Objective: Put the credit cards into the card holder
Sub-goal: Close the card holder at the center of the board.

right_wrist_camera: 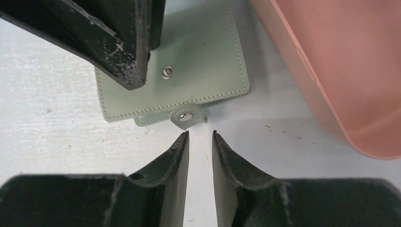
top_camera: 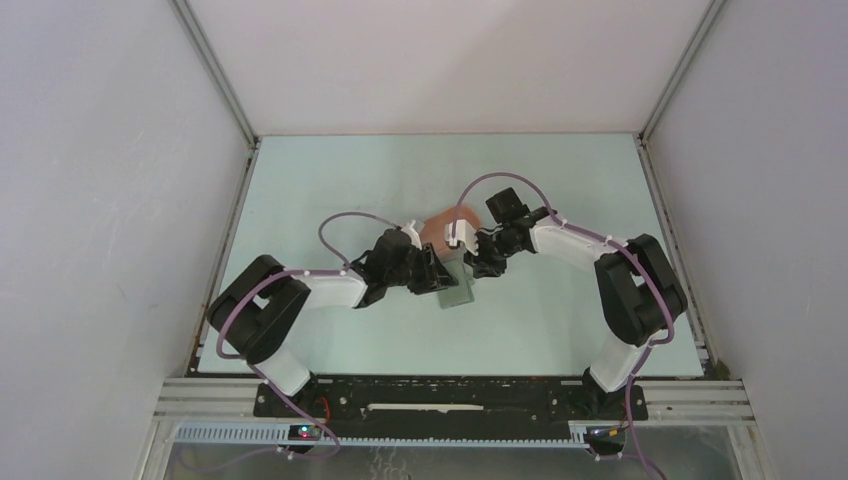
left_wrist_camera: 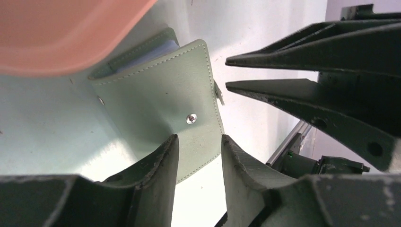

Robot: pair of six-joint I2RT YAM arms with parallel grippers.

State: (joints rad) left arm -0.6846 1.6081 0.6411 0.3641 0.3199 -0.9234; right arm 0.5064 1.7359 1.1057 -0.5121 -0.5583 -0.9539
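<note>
The card holder (left_wrist_camera: 161, 92) is a grey-green folded case with a metal snap; it lies flat on the table beside the pink tray. My left gripper (left_wrist_camera: 199, 139) is open, and its fingertips hang over the case's near corner with only the flap and table showing in the gap. My right gripper (right_wrist_camera: 199, 134) is open with a narrow gap, just short of the case's small tab (right_wrist_camera: 188, 117), and holds nothing. From above, both grippers, left gripper (top_camera: 440, 275) and right gripper (top_camera: 476, 262), meet over the card holder (top_camera: 457, 292). A pale bluish card shows inside the card holder's open top.
A pink oblong tray (right_wrist_camera: 340, 71) lies right against the case on its far side; it also fills the top left of the left wrist view as the pink tray (left_wrist_camera: 61, 33). The right arm's fingers (left_wrist_camera: 293, 90) reach in close to my left gripper. Grey walls enclose the pale green table (top_camera: 350, 190).
</note>
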